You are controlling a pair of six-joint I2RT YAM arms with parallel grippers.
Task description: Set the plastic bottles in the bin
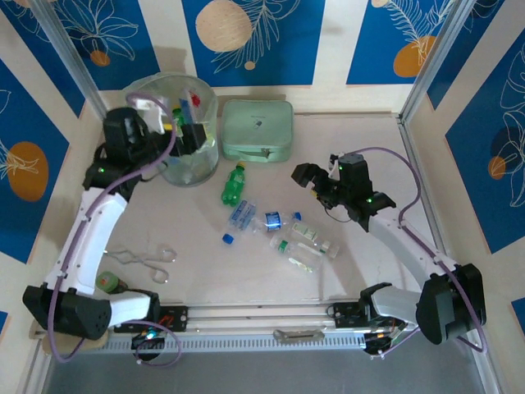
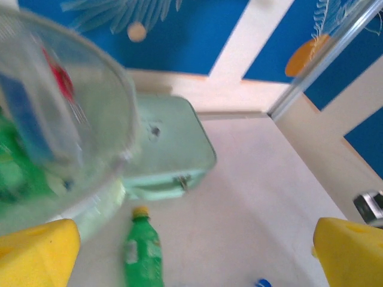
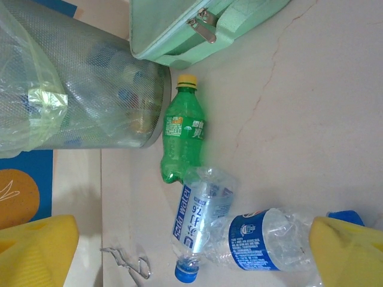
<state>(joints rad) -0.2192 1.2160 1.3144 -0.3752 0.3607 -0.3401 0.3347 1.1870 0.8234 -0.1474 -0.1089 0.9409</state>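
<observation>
Several bottles: blurred behind the bin wall.
Left gripper: held at the bin rim, jaws spread, empty.
Right gripper: held over mid-table loose bottles, jaws spread, empty.

Mint case far centre; wire tongs near-left

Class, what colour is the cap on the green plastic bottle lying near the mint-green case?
The cap is yellow; clearest in the right wrist view.
</observation>
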